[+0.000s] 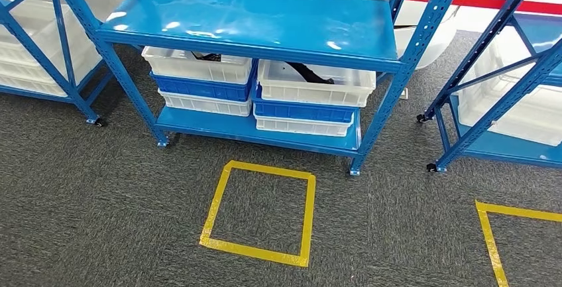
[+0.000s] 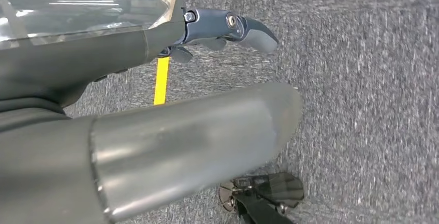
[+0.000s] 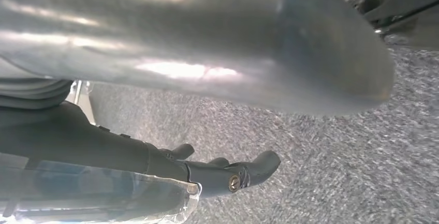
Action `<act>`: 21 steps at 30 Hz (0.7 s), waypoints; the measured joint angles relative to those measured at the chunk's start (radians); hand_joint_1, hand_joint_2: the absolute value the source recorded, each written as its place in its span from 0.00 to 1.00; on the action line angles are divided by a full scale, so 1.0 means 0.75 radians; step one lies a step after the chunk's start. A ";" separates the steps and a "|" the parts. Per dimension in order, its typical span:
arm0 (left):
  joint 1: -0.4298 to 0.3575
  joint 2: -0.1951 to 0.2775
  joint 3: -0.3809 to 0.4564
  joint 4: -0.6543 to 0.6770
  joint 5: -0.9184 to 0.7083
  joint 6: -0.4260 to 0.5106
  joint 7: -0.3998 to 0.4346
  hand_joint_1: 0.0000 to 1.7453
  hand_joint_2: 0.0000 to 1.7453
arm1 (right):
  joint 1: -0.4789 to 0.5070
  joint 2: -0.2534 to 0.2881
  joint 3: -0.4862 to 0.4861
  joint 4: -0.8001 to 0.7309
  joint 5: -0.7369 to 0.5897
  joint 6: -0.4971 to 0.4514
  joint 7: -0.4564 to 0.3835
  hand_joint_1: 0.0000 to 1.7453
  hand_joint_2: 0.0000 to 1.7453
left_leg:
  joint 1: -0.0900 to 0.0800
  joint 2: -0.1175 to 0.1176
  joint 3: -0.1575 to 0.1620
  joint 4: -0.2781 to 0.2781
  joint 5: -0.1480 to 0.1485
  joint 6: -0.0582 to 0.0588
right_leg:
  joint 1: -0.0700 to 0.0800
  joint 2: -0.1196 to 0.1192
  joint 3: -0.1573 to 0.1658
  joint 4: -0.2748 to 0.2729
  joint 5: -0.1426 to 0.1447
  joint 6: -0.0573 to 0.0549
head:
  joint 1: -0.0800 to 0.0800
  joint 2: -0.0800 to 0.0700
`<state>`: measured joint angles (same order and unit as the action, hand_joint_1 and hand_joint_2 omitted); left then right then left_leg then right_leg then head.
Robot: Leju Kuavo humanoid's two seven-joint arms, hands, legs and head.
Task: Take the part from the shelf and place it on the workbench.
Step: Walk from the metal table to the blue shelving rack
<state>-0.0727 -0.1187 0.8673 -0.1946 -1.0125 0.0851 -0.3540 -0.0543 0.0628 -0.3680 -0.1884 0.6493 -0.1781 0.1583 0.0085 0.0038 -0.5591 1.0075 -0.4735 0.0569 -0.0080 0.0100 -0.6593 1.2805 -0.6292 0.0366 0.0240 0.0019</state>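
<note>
1. From the head view I face a blue steel shelf rack (image 1: 258,18) across the upper middle of the frame. Its top deck is bare and glossy; its lower deck carries two stacks of white and blue plastic bins.

2. The part I am after looks to be the dark, strap-like piece (image 1: 308,72) lying in the top white bin of the right-hand stack (image 1: 315,83), just above centre of the frame. A second dark piece (image 1: 207,56) pokes out of the top white bin of the left-hand stack (image 1: 197,65). I cannot tell from here which one is wanted.

3. A square of yellow floor tape (image 1: 260,213) sits at lower centre on the grey carpet (image 1: 99,201), directly before the rack. I judge it marks where I should stand, so the bins come within reach.

4. My left hand (image 2: 228,30) hangs over carpet in its wrist view, fingers loosely extended with nothing in them.

5. My right hand (image 3: 233,175) hangs likewise, fingers slack and apart, holding nothing.

6. I judge the task barely begun: the arms are down for walking, and the workbench is nowhere yet.
</note>
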 joint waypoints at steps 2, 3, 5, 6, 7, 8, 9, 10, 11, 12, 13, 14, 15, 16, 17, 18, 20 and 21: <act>0.002 -0.002 0.001 0.000 0.000 0.000 0.000 0.00 0.00 | 0.005 -0.002 -0.001 0.000 0.000 0.000 0.001 0.00 0.00 | 0.004 -0.003 0.018 0.001 -0.016 -0.007 | -0.012 -0.002 -0.024 -0.015 0.045 0.030 | 0.000 0.000; 0.003 -0.002 0.001 0.000 0.000 0.000 0.000 0.00 0.00 | 0.006 -0.002 -0.001 0.000 0.001 0.000 0.001 0.00 0.00 | 0.007 -0.004 0.031 0.001 -0.027 -0.015 | -0.020 -0.005 0.003 -0.099 0.098 0.051 | 0.000 0.000; 0.004 -0.002 0.001 0.000 0.000 0.000 0.000 0.00 0.00 | 0.007 -0.002 -0.002 0.001 0.001 0.001 0.001 0.00 0.00 | 0.008 -0.005 0.050 0.004 -0.051 -0.034 | -0.030 -0.017 0.071 -0.273 0.192 0.071 | 0.002 0.000; 0.003 -0.001 0.001 0.000 0.000 0.000 0.000 0.00 0.00 | 0.006 -0.001 -0.002 0.001 0.002 0.001 0.001 0.00 0.00 | 0.006 -0.004 0.056 0.005 -0.062 -0.044 | -0.029 -0.021 0.095 -0.322 0.213 0.063 | 0.001 0.000; 0.003 0.000 0.001 0.000 0.000 0.000 0.000 0.00 0.00 | 0.006 0.000 -0.002 0.001 0.002 0.002 0.001 0.00 0.00 | 0.004 -0.003 0.060 0.004 -0.070 -0.051 | -0.025 -0.022 0.105 -0.337 0.217 0.046 | 0.000 0.000; 0.002 0.000 0.001 0.000 0.000 -0.001 0.000 0.00 0.00 | 0.005 0.000 -0.002 0.002 0.002 0.002 0.001 0.00 0.00 | 0.003 -0.003 0.066 0.003 -0.076 -0.056 | -0.020 -0.018 0.110 -0.339 0.212 0.028 | -0.002 0.000; 0.001 0.000 0.001 0.000 0.001 -0.002 0.000 0.00 0.00 | 0.004 -0.001 -0.002 0.001 0.003 0.002 0.001 0.00 0.00 | 0.007 -0.003 0.071 0.001 -0.080 -0.061 | -0.022 -0.016 0.114 -0.339 0.209 0.011 | -0.004 0.000; 0.000 0.000 0.001 0.000 0.002 -0.003 0.000 0.00 0.00 | 0.005 -0.001 -0.002 0.001 0.004 0.002 0.002 0.00 0.00 | 0.010 -0.002 0.071 0.010 -0.088 -0.066 | -0.023 -0.015 0.119 -0.341 0.205 0.000 | -0.005 0.000; 0.000 0.000 0.002 0.000 0.003 -0.004 -0.001 0.00 0.00 | 0.005 -0.002 -0.002 0.001 0.005 0.002 0.002 0.00 0.00 | 0.013 -0.003 0.060 0.040 -0.105 -0.071 | -0.026 -0.013 0.126 -0.343 0.201 -0.012 | -0.006 0.000; -0.001 0.000 0.002 0.000 0.004 -0.006 -0.002 0.00 0.00 | 0.005 -0.002 -0.002 0.001 0.006 0.002 0.003 0.00 0.00 | 0.016 -0.003 0.030 0.100 -0.133 -0.076 | -0.028 -0.012 0.134 -0.344 0.196 -0.023 | -0.008 0.000; 0.000 0.000 0.002 0.000 0.004 -0.009 -0.003 0.00 0.00 | 0.005 -0.001 -0.002 0.001 0.007 0.002 0.003 0.00 0.00 | 0.016 -0.003 -0.019 0.189 -0.167 -0.079 | -0.025 -0.012 0.141 -0.344 0.189 -0.033 | -0.009 0.000; 0.001 0.000 0.001 0.000 0.004 -0.011 -0.004 0.00 0.00 | 0.005 -0.001 -0.002 0.001 0.008 0.002 0.003 0.00 0.00 | 0.016 -0.003 -0.081 0.286 -0.200 -0.081 | -0.023 -0.012 0.146 -0.344 0.182 -0.042 | -0.010 0.000; 0.002 0.000 0.001 0.000 0.004 -0.013 -0.005 0.00 0.00 | 0.005 0.000 -0.002 0.001 0.008 0.002 0.003 0.00 0.00 | 0.016 -0.003 -0.138 0.366 -0.216 -0.082 | -0.020 -0.012 0.153 -0.344 0.176 -0.048 | -0.010 0.000; 0.004 0.000 0.002 0.000 0.004 -0.014 -0.005 0.00 0.00 | 0.005 0.000 -0.002 0.001 0.008 0.002 0.003 0.00 0.00 | 0.016 -0.003 -0.177 0.402 -0.206 -0.080 | -0.017 -0.010 0.162 -0.344 0.169 -0.051 | -0.010 0.000; 0.005 0.000 0.002 0.000 0.004 -0.014 -0.005 0.00 0.00 | 0.006 0.000 -0.002 0.001 0.008 0.002 0.004 0.00 0.00 | 0.015 -0.003 -0.190 0.387 -0.166 -0.076 | -0.015 -0.007 0.173 -0.344 0.160 -0.052 | -0.010 0.000; 0.005 0.001 0.002 0.000 0.005 -0.014 -0.006 0.00 0.00 | 0.006 0.000 -0.002 0.001 0.008 0.002 0.005 0.00 0.00 | 0.015 -0.004 -0.176 0.322 -0.105 -0.068 | -0.013 -0.004 0.186 -0.344 0.151 -0.050 | -0.010 0.000; 0.004 0.003 0.002 0.000 0.004 -0.014 -0.006 0.00 0.00 | 0.006 0.004 -0.002 0.001 0.009 0.002 0.006 0.00 0.00 | 0.008 -0.004 -0.115 0.150 0.000 -0.049 | -0.008 0.001 0.203 -0.345 0.132 -0.043 | -0.010 0.000; 0.003 0.004 0.002 0.000 0.003 -0.014 -0.007 0.00 0.00 | 0.005 0.007 -0.002 0.001 0.009 0.002 0.006 0.00 0.00 | 0.003 -0.003 -0.091 0.091 0.020 -0.043 | -0.005 0.002 0.206 -0.346 0.123 -0.037 | -0.011 0.000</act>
<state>-0.0704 -0.1155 0.8688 -0.1946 -1.0100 0.0748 -0.3593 -0.0508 0.0677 -0.3696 -0.1878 0.6560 -0.1767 0.1631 0.0108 0.0013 -0.6270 1.0758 -0.4586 0.0250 -0.0120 0.0119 -0.5046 1.0211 -0.5369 0.0091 0.0161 0.0019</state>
